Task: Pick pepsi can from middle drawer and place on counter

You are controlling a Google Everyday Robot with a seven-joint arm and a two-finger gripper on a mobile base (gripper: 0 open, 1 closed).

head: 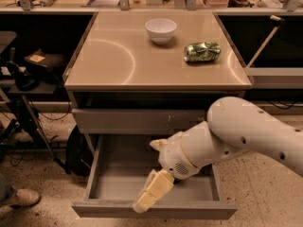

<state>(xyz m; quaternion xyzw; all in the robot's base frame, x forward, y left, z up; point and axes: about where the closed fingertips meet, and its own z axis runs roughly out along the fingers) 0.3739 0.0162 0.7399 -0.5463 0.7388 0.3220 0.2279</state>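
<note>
One end effector [147,196], grip state unclear, low over open middle drawer's [118,164] front edge.

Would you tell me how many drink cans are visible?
1: the green can lies on the counter. The gripper hangs over the middle drawer, where another may be hidden.

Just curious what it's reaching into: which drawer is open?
The lower drawer, pulled out; the scratched drawer above it is shut. The tool hangs over the open one's front edge.
</note>
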